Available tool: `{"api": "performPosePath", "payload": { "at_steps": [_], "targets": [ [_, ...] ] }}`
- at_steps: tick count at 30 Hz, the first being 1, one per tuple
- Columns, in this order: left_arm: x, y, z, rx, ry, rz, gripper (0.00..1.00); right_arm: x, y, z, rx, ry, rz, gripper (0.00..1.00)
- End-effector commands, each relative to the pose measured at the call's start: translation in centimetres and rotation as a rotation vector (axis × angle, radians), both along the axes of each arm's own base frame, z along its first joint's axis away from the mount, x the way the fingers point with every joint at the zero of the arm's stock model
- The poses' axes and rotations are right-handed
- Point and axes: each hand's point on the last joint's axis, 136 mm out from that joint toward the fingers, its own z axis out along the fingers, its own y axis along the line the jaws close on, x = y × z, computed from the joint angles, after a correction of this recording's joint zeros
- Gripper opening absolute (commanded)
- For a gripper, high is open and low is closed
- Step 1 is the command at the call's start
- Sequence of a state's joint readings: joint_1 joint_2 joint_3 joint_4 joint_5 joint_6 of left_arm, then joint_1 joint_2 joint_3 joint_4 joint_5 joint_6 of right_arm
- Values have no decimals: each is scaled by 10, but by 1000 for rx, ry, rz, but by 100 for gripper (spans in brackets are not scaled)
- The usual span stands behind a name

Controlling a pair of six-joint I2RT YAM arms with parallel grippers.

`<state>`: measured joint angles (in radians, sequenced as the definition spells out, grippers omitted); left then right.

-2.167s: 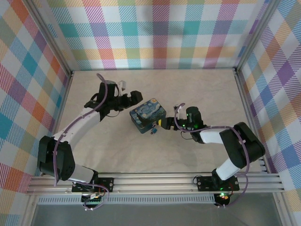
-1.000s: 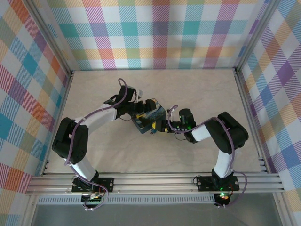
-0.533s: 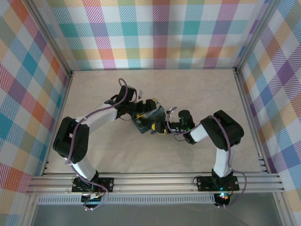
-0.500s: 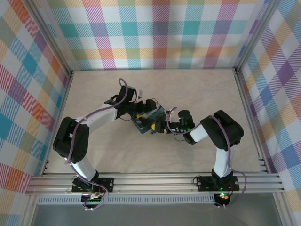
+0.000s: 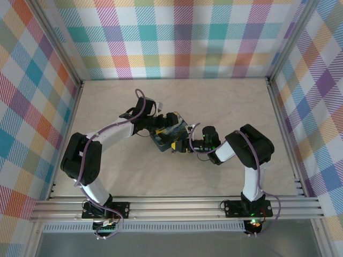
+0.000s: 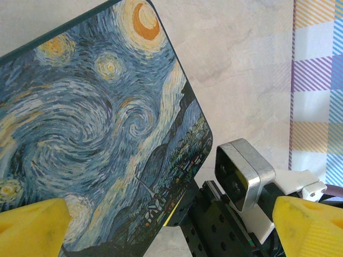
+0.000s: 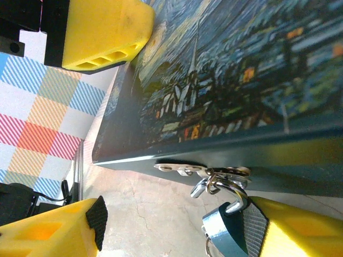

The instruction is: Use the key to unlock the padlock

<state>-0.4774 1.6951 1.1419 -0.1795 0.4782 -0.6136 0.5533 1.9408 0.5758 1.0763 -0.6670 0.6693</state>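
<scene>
The small padlock (image 7: 225, 233), dark blue with a silver edge, hangs by its shackle from the hasp (image 7: 201, 171) on the front of the starry-night box (image 5: 169, 133). My right gripper (image 7: 174, 219) is open at the box's front. One of its pads (image 7: 253, 224) lies against the padlock and the other finger (image 7: 53, 231) stands far off. A thin metal ring (image 7: 206, 245) shows at the lock's lower edge; the key itself is hidden. My left gripper (image 6: 171, 230) is open over the box lid (image 6: 96, 123).
The box stands mid-table on the pale marbled tabletop (image 5: 214, 101). Plaid walls (image 5: 177, 37) close off the back and both sides. The right arm's wrist camera (image 6: 244, 171) sits close beside the left gripper's finger (image 6: 311, 227). The right arm crowds the box's front right corner.
The left gripper came in from the left to hang over the box lid. The right gripper slid left up to the box front. In the last half second both barely move.
</scene>
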Motion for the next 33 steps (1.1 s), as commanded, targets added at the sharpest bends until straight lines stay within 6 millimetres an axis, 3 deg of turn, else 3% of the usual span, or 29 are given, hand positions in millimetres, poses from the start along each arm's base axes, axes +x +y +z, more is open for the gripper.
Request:
{"api": "performPosePath", "payload": {
  "at_steps": [1, 7, 19, 33],
  "targets": [
    [4, -3, -5, 18, -3, -1, 98, -5, 5, 2, 21, -9, 41, 68],
    [5, -2, -6, 21, -7, 4, 98, -6, 7, 5, 34, -21, 46, 66],
    [4, 0, -6, 31, -10, 9, 98, -5, 8, 6, 40, -29, 38, 53],
    [3, 1, -6, 34, -12, 13, 99, -2, 6, 1, 16, 0, 22, 27]
  ]
}}
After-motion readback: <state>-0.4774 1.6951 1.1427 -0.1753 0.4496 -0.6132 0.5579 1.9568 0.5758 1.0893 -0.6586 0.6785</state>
